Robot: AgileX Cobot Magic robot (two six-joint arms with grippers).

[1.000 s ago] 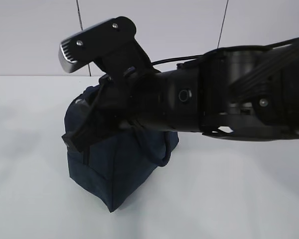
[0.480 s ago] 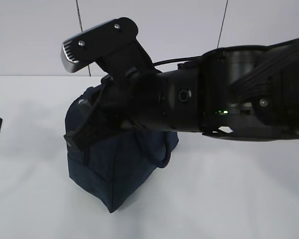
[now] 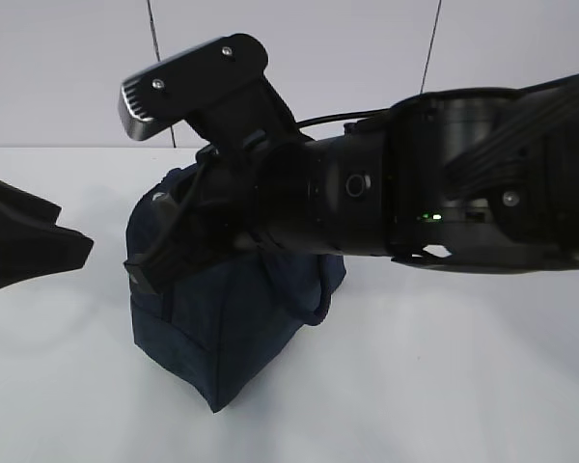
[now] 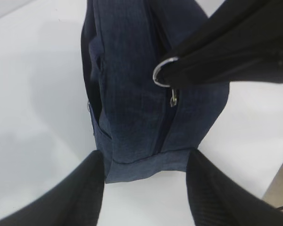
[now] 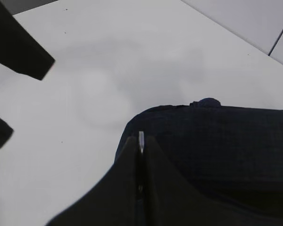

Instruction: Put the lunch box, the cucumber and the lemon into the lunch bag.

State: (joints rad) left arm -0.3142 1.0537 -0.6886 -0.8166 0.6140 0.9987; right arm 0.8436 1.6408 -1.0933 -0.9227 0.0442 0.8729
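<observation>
The navy lunch bag (image 3: 232,338) stands on the white table, with my right arm reaching across in front of it. My right gripper (image 5: 140,139) is shut on the silver ring zipper pull (image 4: 156,75) at the bag's top. The ring's edge (image 5: 141,136) shows between the pressed fingertips. My left gripper (image 4: 145,162) is open, its fingers still a little short of the bag (image 4: 132,94). In the exterior view it (image 3: 72,246) sits just left of the bag. The lunch box, cucumber and lemon are out of view.
The white table (image 3: 444,386) spreads around the bag, backed by a pale wall (image 3: 367,58). The bag's loop handle (image 3: 318,309) hangs down its right side. The right arm's bulk (image 3: 444,183) fills the right half of the exterior view.
My left gripper has come into the exterior view from the left edge and moved toward the bag. The right gripper and the bag have stayed put.
</observation>
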